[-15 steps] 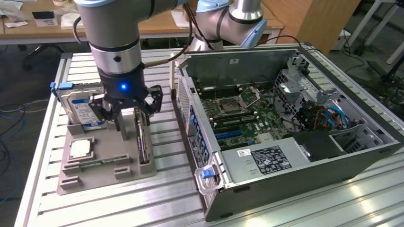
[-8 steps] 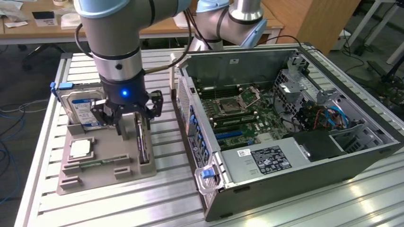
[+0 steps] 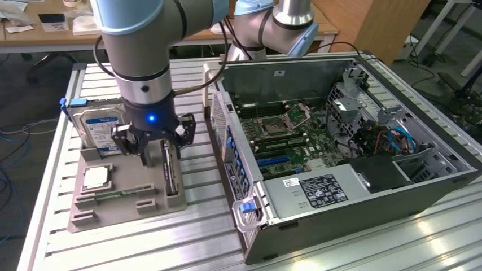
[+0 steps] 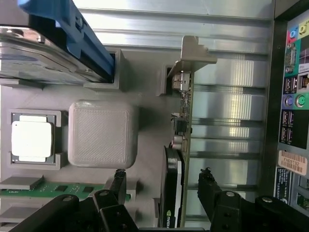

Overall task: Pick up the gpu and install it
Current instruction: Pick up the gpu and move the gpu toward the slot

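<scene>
Hand [image 4: 163, 178] spread wide, straddling gpu [image 4: 183, 126] standing on edge in gray tray [image 3: 113, 213]; fingers not touching it.

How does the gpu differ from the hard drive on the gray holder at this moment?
The gpu is a thin dark board with a silver end bracket; the hard drive is a thicker silver block with a blue-white label and a blue carrier. The gripper's open fingers flank the gpu; the hard drive stands off to one side, untouched. Both stand on edge in slots of the gray holder.
</scene>
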`<state>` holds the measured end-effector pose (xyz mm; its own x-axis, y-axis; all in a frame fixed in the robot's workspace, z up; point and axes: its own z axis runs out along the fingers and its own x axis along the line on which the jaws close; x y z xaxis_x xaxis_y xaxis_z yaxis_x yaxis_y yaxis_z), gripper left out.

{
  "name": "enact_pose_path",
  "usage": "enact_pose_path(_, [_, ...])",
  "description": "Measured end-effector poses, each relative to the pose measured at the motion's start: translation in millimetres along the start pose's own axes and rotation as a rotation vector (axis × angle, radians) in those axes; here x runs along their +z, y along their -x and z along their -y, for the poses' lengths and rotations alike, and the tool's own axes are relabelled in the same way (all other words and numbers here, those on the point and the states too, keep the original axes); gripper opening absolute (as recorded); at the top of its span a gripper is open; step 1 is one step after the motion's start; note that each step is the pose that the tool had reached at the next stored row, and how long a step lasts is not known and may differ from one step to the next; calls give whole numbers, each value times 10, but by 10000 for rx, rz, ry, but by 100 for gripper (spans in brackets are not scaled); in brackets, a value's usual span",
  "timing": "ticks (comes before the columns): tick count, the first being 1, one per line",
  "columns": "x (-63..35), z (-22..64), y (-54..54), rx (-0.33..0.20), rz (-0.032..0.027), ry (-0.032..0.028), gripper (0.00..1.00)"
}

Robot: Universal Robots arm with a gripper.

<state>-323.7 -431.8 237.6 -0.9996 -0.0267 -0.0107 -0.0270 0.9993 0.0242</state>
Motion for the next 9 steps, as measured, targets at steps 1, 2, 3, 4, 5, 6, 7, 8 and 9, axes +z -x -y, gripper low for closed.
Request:
enact_pose_path(1, [18,1,4,-1,0,-2,71])
enact_pose_path(2, [36,2,11,-2,-1,-3,71])
enact_pose_path(3, [54,2,19,0,-1,-3,71])
enact_pose_path(4, [72,3,28,1,-1,-3,71])
enact_pose_path(5, [89,3,34,2,0,-3,71])
enact_pose_path(6, [109,3,37,2,1,-3,71])
enact_pose_path(7, [126,4,38,3,0,-3,71])
enact_pose_path(8, [144,4,39,3,0,-3,71])
enact_pose_path(9, [162,5,41,2,-1,-4,71])
